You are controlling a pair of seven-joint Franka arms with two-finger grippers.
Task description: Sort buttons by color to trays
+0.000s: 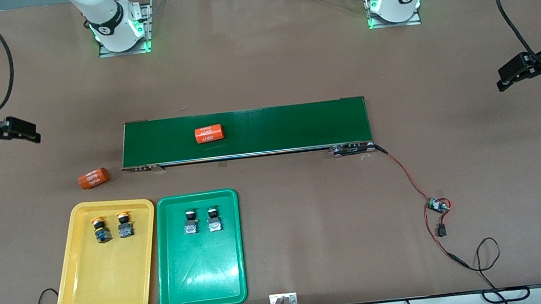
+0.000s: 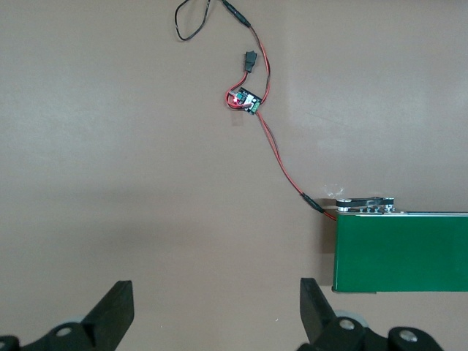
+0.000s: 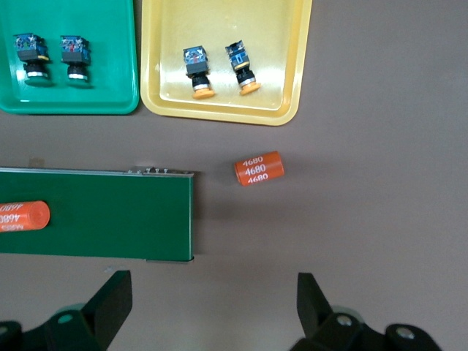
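Nearest you, the yellow tray (image 1: 110, 290) and the green tray (image 1: 202, 279) lie side by side at about 7 o'clock on the table, the yellow one toward the right arm's end. In the yellow tray, up at its 12 o'clock end, you see the two yellow-capped buttons (image 1: 99, 230) lying next to each other, apart, caps pointing toward the conveyor. In the green tray, at the same end, the two green-capped buttons (image 1: 190, 221) lie the same way. Every button sits in the tray of its own colour.

At about 4 o'clock a small circuit board (image 1: 437, 205) lies on the table, with a red and black cable (image 1: 404, 172) running from it up to the conveyor's corner.

Farther on, at about 9 o'clock, one orange cylinder (image 1: 93, 178) with white print lies on its side on the bare table, between the yellow tray and the conveyor's end. The dark green conveyor belt (image 1: 273, 128) stretches across the middle, and a second orange cylinder (image 1: 209, 133) lies on it, nearer the right arm's end.

Each arm waits at its own end of the table. The right gripper (image 3: 212, 303) hovers over bare table just off the conveyor's end, its claw spread wide and holding nothing. The left gripper (image 2: 217, 311) hovers over bare table off the conveyor's cable end, likewise spread and empty.
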